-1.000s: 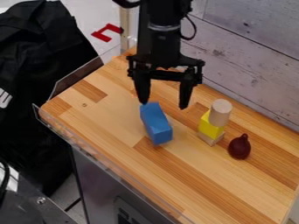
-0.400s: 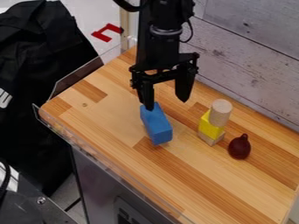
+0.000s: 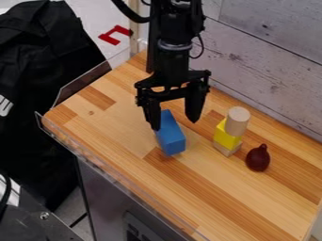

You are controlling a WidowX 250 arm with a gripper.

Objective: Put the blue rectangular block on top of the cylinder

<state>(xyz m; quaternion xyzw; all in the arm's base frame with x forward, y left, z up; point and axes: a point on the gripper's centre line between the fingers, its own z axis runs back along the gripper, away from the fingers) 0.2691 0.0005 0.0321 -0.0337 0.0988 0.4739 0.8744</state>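
The work surface is a wood-strip tabletop [image 3: 113,127], bordered at the upper right by a whitewashed plank wall [image 3: 270,56]. Black fabric [image 3: 41,52] hangs at the left; a red angular piece [image 3: 115,35] is located beyond the tabletop's upper left edge.

The gripper [image 3: 175,124] points downward at the blue rectangular block [image 3: 171,136]. It is in the released state – fingers spread, nothing clamped. In this view, the left-hand finger overlaps the block's upper left edge, and the other finger is positioned to the right of its upper end. Contact between finger and block cannot be determined.

The block lies lengthwise on the tabletop, to the left of a three-part stack and apart from it. Stack order, bottom to top: natural wood block [image 3: 225,149], yellow block [image 3: 226,137], natural wood cylinder [image 3: 237,121] – standing upright, top face uncovered. A dark red bulb-shaped object [image 3: 258,159] with a narrow upright tip rests just beside the stack, on its right.
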